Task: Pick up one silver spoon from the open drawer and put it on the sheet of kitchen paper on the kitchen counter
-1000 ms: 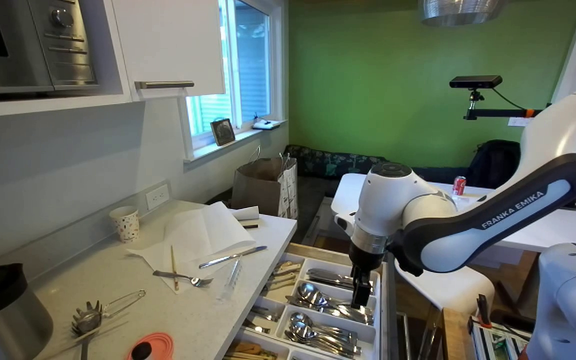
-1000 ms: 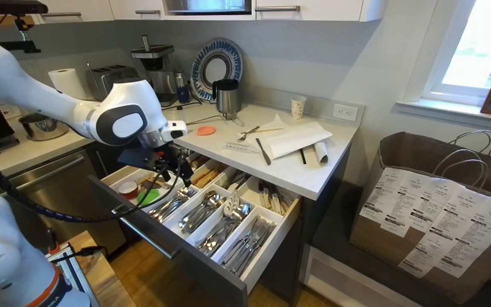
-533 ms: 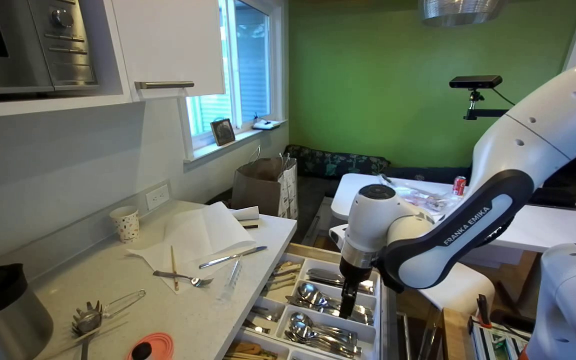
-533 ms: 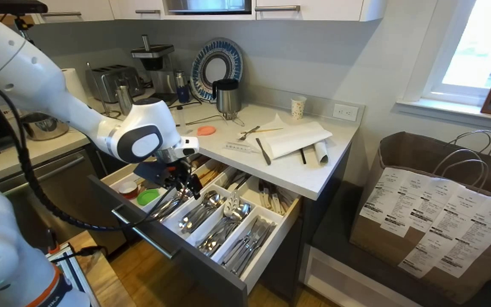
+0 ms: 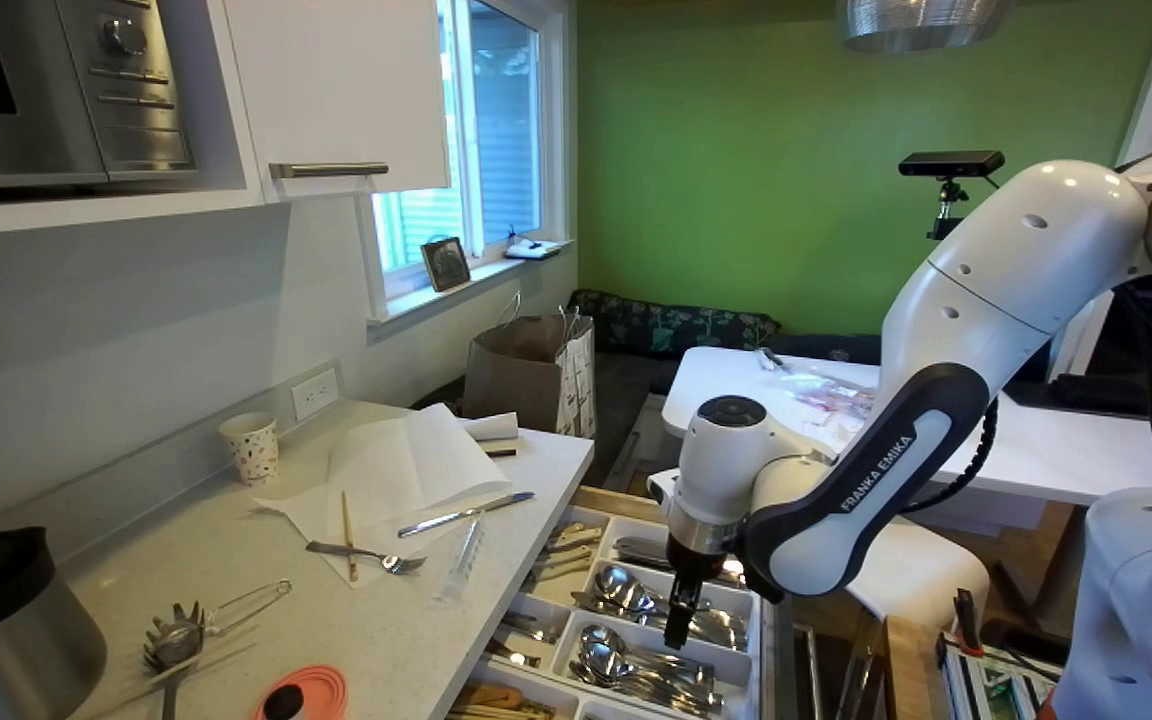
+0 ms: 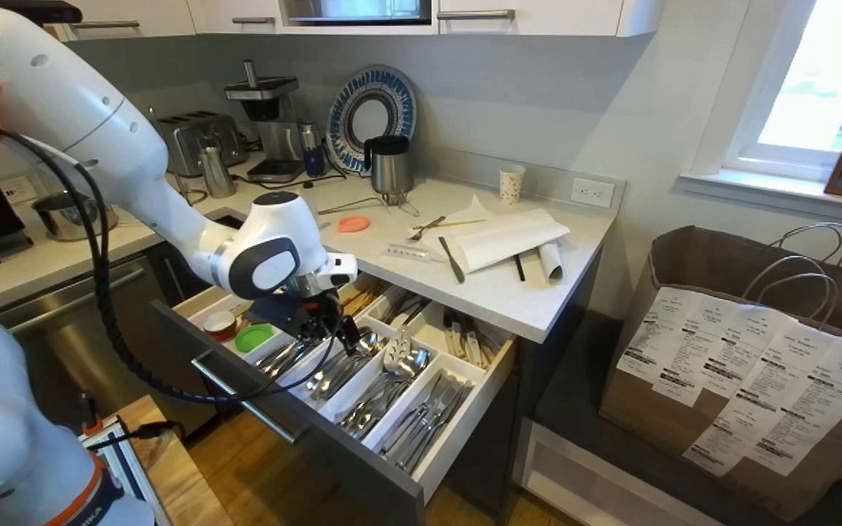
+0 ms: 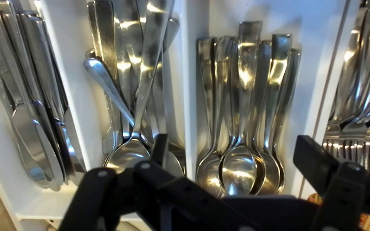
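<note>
The open drawer [image 6: 362,475] has a dark grey front and a white divided cutlery tray. Silver spoons [image 7: 239,170] lie in one compartment, handles toward the top of the wrist view; the pile also shows in both exterior views [image 5: 604,655] [image 6: 348,364]. My gripper [image 7: 237,155] is open and empty above this compartment, fingers pointing down; its fingertips appear on either side of the spoon bowls. It also shows in both exterior views [image 5: 679,628] [image 6: 351,337]. The white sheet of kitchen paper [image 5: 406,465] lies rumpled on the pale kitchen counter [image 5: 386,640], beside the drawer.
Neighbouring compartments hold mixed large spoons [image 7: 128,154], knives [image 7: 34,141] and forks [image 7: 358,128]. White dividers [image 7: 191,96] stand between them. A fork [image 5: 366,553] and a knife [image 5: 466,513] lie at the paper. A cup [image 5: 251,448] stands behind it. A paper bag [image 6: 742,365] stands beside the counter.
My gripper has moved lower, mostly straight down, above the spoon compartment. The cutlery, the paper and the drawer have not moved.
</note>
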Robot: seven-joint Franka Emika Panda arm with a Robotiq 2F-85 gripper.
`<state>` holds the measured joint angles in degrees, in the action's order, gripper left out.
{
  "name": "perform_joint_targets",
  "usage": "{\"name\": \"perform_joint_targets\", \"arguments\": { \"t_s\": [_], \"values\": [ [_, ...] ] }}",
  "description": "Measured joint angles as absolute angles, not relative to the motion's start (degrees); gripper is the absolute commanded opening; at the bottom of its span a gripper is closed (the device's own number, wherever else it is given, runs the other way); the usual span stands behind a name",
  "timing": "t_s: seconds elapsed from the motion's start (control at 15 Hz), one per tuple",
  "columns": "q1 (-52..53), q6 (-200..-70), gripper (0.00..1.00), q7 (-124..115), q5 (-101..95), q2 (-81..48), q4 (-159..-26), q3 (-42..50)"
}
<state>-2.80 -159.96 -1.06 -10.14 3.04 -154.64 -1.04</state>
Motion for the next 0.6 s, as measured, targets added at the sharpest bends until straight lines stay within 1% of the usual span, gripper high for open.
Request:
{"name": "perform_joint_targets", "arguments": {
  "t_s": [0.53, 0.6],
  "values": [
    [-2.6, -159.5, 1.00, -1.1, -10.2, 2.4, -154.1, -1.0],
    [-2.6, -159.5, 0.97, -1.3, -10.6, 1.9, -153.8, -1.0]
  ]
}}
